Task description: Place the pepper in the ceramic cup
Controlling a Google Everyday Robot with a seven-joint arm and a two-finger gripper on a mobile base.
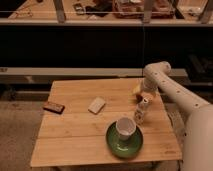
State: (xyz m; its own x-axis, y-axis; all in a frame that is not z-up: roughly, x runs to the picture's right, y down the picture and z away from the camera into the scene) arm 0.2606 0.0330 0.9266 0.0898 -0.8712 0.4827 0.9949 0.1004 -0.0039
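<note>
Right now my gripper (144,102) hangs tip-down over the right side of the wooden table (75,142), just behind a small white bottle (139,117). Whether it is open, closed or carrying anything, I cannot tell. The pepper I cannot make out. The ceramic cup (125,126) stands upright on a green saucer (131,149) near the table's front edge, just beside the bottle. A yellow finger is part of my gripper. A pale block (96,104) and a dark bar (53,107) lie further left.
</note>
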